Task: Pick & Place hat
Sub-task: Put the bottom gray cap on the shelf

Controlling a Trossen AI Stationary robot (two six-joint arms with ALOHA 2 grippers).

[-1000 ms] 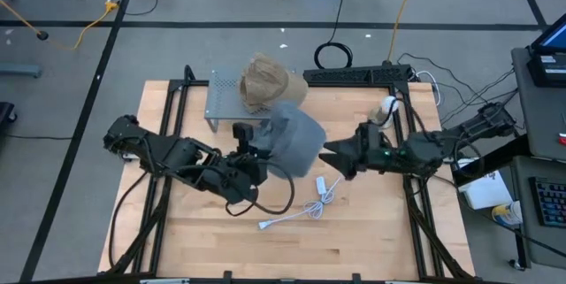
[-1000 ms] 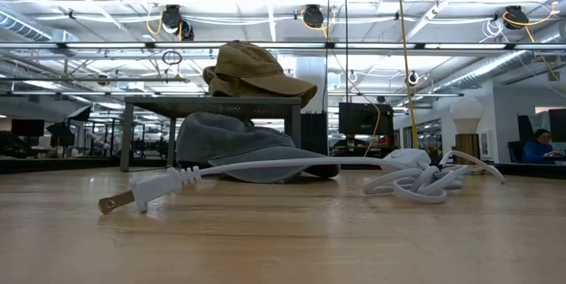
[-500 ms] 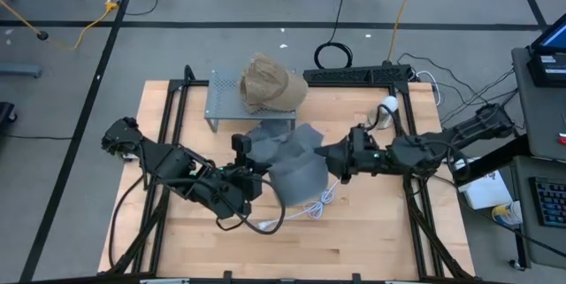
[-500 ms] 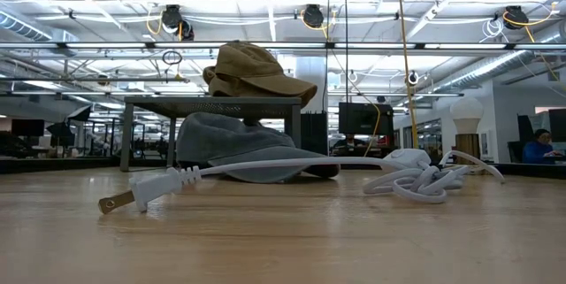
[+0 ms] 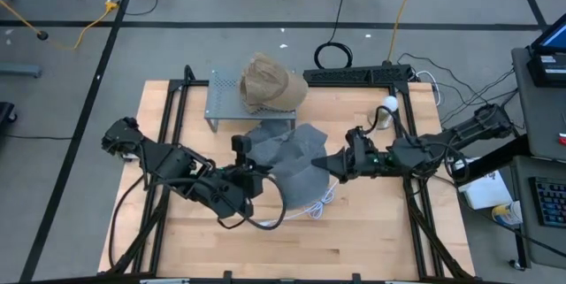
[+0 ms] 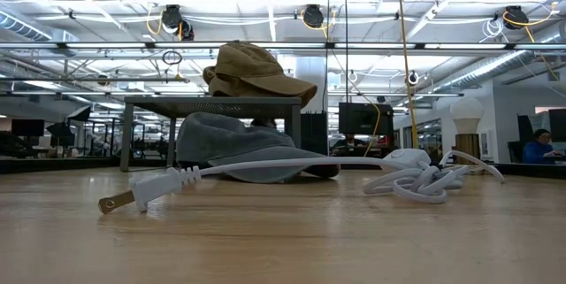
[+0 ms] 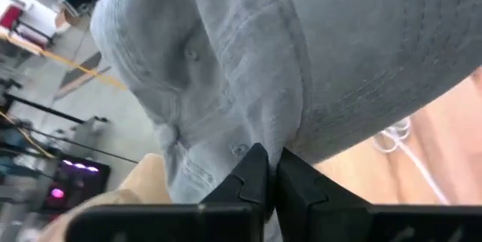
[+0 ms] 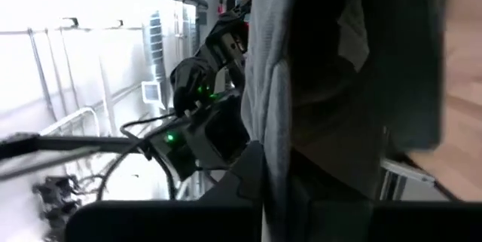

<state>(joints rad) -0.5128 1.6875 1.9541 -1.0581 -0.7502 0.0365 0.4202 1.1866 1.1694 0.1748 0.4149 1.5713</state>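
A grey hat (image 5: pixel 292 165) hangs between my two grippers over the middle of the table. My left gripper (image 5: pixel 256 169) is shut on its left side and my right gripper (image 5: pixel 329 165) is shut on its right side. A tan hat (image 5: pixel 270 83) rests crown up on a small metal rack (image 5: pixel 225 98) at the far side; the low view shows this tan hat (image 6: pixel 252 70) on the rack top (image 6: pixel 212 104). No gripper shows in the low view. My left gripper pinches the grey hat's lower crown edge (image 7: pixel 248 133), right where the stitched brim (image 7: pixel 376 68) begins, between its two fingers. The fingers come slanting down from the table's left. The brim hangs above the wood and the white cable. My right gripper pinches the hat's right-hand edge (image 8: pixel 269 114) between its two fingers, coming level from the table's right. The grey cloth rises from the fingertips and fills most of the wrist view. Whether one layer or several is held, I cannot tell.
A white power cable (image 5: pixel 317 209) lies coiled on the wood partly under the grey hat; its plug (image 6: pixel 141 191) points toward the table's left. Dark cables and a power strip (image 5: pixel 358 74) lie past the far edge. Bare wood lies toward the near edge.
My left gripper has carried the grey hat from beside the rack toward the near edge, over the white cable. My right gripper, open a second ago, has closed in on the hat's right side and shut on it. The hat now looks more crumpled.
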